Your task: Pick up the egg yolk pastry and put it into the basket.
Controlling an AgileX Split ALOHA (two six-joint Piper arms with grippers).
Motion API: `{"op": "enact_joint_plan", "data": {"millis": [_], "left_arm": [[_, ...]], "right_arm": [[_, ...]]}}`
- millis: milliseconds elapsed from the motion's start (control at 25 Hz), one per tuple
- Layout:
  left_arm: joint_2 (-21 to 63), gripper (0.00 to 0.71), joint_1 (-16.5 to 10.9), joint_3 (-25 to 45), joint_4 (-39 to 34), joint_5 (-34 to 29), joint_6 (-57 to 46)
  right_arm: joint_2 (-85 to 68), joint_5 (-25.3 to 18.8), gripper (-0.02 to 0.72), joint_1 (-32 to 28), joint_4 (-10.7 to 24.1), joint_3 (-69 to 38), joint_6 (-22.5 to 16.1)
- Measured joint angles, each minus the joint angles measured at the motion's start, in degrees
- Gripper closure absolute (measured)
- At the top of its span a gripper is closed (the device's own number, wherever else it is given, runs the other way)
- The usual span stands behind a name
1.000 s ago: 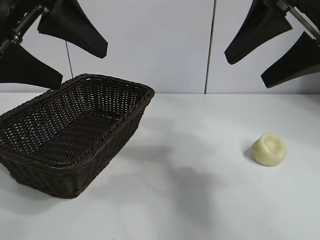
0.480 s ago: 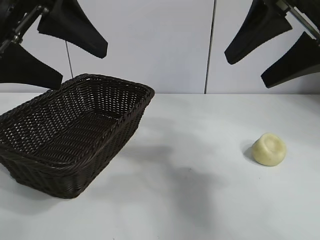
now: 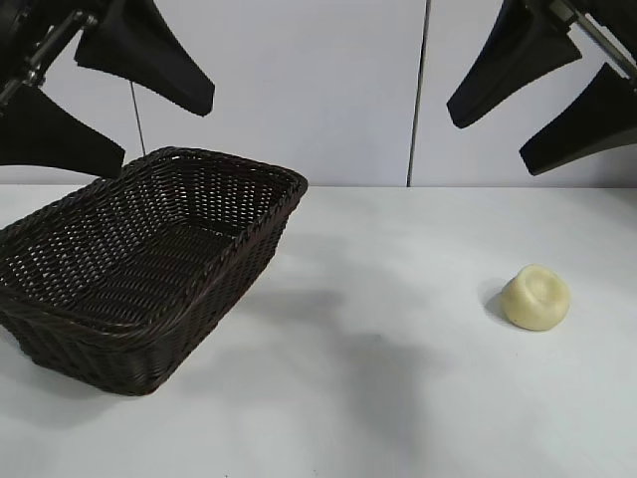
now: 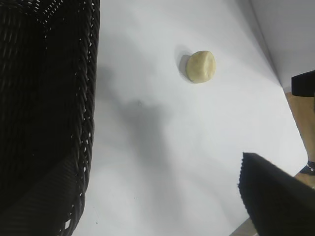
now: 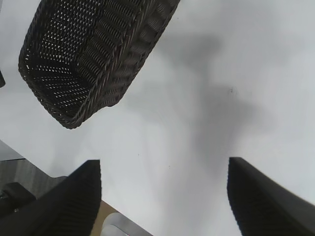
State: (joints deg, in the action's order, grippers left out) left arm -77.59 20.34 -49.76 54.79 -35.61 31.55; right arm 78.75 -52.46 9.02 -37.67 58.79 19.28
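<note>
Exterior view: nearest on the white table [image 3: 398, 398] sits my basket [image 3: 149, 269] at the left, with the egg yolk pastry [image 3: 535, 297] well apart at the right. Farther up, my left gripper [image 3: 105, 105] and right gripper [image 3: 532, 105] hang spread wide, holding nothing.

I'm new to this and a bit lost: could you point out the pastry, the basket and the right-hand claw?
egg yolk pastry [image 3: 535, 297]: exterior view, its dimpled top.
basket [image 3: 261, 224]: exterior view, its braided rim.
right gripper [image 3: 537, 97]: exterior view, the gap between its open fingers.
</note>
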Motion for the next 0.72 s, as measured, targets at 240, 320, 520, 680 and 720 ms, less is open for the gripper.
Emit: {"op": "enact_joint_plan", "data": {"millis": [240,320,520,680,720], "left_arm": [[0.0,0.064,-0.9,-0.5,-1.4,-0.6,-17.0],[0.0,0.064,-2.2,-1.6,-4.6,-1.6,-24.8],[0.0,0.064,-4.4,-6.6,-22.4,-6.6,-46.5],[0.0,0.064,-4.4,-8.2,-35.7,-12.2,-63.7],[0.0,0.064,-4.4,-8.2,-38.2,-13.5,-67.3]], "right_arm": [[0.0,0.0,0.185,0.0,0.0,0.0,0.0],[0.0,0.0,0.185,0.0,0.0,0.0,0.0],[0.0,0.0,0.185,0.0,0.0,0.0,0.0],[0.0,0.0,0.185,0.0,0.0,0.0,0.0],[0.0,0.0,0.185,0.0,0.0,0.0,0.0]]}}
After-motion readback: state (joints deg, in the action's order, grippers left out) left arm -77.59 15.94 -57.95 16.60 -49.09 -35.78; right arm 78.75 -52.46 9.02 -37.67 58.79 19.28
